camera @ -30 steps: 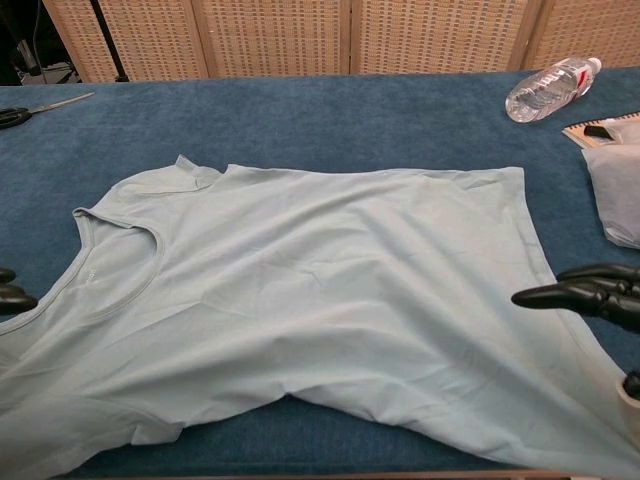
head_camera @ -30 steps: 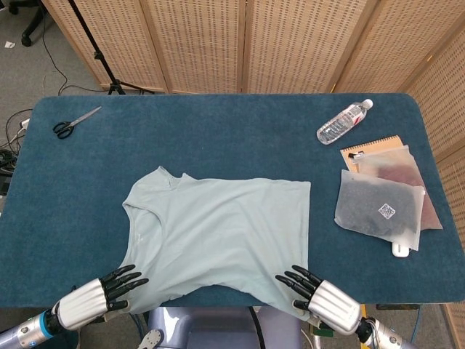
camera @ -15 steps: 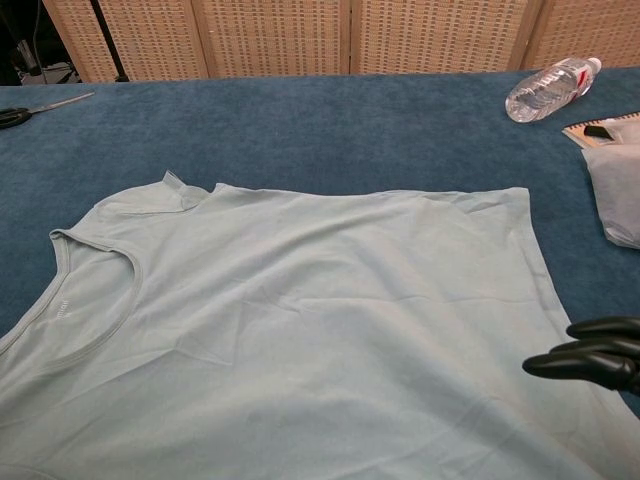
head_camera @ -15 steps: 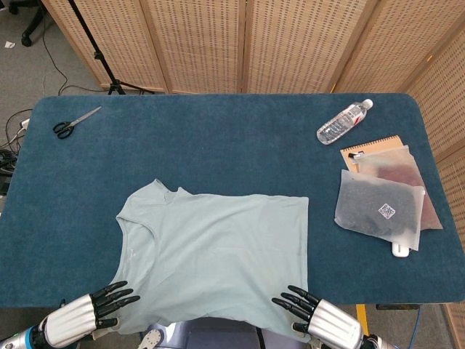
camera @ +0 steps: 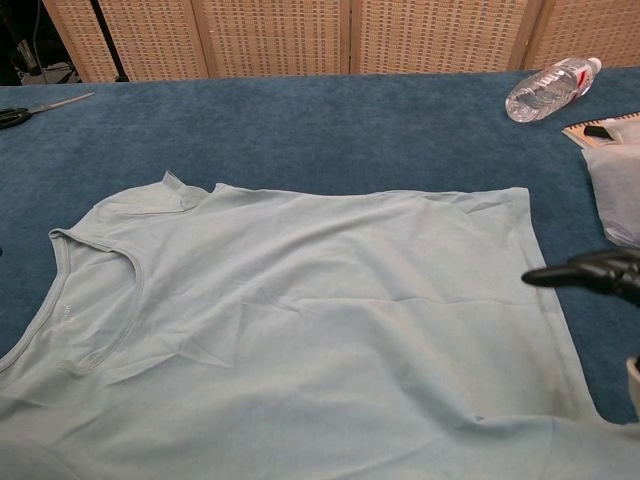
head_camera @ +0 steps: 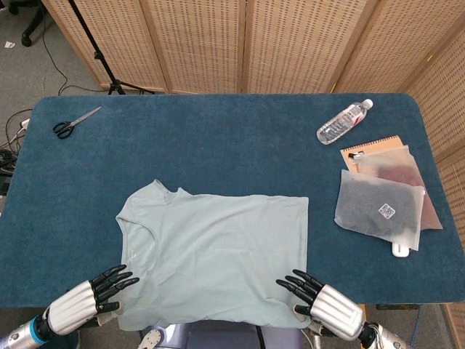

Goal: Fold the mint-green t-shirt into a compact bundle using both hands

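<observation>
Here, the mint-green cotton t-shirt lies spread nearly flat on the dark blue carpet-like table, filling the lower middle of the head view with its neckline toward the left and its hem toward the right; its lower edge hangs over the table's near rim. In the chest view the same shirt covers most of the lower frame, lightly wrinkled, with a bunched fold near the lower right corner. The left hand, silver-backed with black fingers, sits at the lower left of the head view, fingers spread and their tips at the shirt's lower left corner; whether it grips the cloth cannot be told. The right hand sits at the lower right, fingers likewise apart and lying on or just over the shirt's lower right corner; again a grip cannot be told. In the chest view only dark fingertips of the right hand show at the right edge. A clear plastic water bottle lies on its side at the upper right, and below it a stack of frosted plastic pouches rests on an orange notebook. Black-handled scissors lie at the upper left.
</observation>
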`<state>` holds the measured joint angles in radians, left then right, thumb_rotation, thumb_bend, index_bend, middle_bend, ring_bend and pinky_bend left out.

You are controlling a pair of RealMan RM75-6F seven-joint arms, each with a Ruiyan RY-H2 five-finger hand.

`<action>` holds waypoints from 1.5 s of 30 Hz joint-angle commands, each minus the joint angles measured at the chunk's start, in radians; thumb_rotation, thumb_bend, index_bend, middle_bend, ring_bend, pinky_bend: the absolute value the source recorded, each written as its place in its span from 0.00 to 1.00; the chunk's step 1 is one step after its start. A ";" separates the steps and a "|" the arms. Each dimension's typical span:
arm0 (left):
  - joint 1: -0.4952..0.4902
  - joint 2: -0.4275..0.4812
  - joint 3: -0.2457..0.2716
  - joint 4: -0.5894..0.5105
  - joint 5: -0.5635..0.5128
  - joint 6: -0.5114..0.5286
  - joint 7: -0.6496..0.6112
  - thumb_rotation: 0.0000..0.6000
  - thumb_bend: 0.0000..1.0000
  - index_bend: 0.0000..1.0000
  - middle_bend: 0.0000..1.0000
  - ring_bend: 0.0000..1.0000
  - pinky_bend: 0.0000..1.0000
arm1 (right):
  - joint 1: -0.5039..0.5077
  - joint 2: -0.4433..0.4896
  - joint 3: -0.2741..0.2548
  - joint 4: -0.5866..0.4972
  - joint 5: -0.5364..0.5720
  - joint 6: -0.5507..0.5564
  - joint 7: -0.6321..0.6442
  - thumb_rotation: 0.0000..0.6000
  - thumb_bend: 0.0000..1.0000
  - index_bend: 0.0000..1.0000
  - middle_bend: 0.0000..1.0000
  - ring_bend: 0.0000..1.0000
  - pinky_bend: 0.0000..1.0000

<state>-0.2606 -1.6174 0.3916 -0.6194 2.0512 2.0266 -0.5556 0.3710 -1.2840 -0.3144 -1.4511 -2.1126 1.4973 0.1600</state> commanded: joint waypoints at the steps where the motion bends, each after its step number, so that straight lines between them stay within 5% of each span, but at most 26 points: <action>1: -0.036 0.049 -0.066 -0.151 -0.083 -0.082 -0.008 1.00 0.46 0.73 0.00 0.00 0.00 | 0.025 0.013 0.057 -0.028 0.079 -0.016 0.059 1.00 0.52 0.68 0.00 0.00 0.00; 8: -0.122 0.198 -0.154 -0.503 -0.228 -0.338 0.070 1.00 0.46 0.73 0.00 0.00 0.00 | 0.087 0.026 0.176 -0.080 0.247 -0.112 0.131 1.00 0.52 0.68 0.00 0.00 0.00; 14: -0.177 0.233 -0.227 -0.602 -0.324 -0.496 0.092 1.00 0.46 0.73 0.00 0.00 0.00 | 0.137 0.011 0.256 -0.078 0.379 -0.225 0.152 1.00 0.52 0.68 0.00 0.00 0.00; 28: -0.276 0.200 -0.356 -0.606 -0.467 -0.738 0.118 1.00 0.46 0.74 0.00 0.00 0.00 | 0.212 -0.092 0.351 0.109 0.566 -0.420 0.213 1.00 0.52 0.68 0.00 0.00 0.00; 45: -0.319 0.164 -0.437 -0.537 -0.575 -0.878 0.105 1.00 0.46 0.74 0.00 0.00 0.00 | 0.268 -0.159 0.402 0.285 0.651 -0.539 0.290 1.00 0.52 0.68 0.00 0.00 0.00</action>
<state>-0.5789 -1.4503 -0.0386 -1.1632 1.4860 1.1548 -0.4454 0.6334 -1.4336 0.0839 -1.1816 -1.4705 0.9701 0.4412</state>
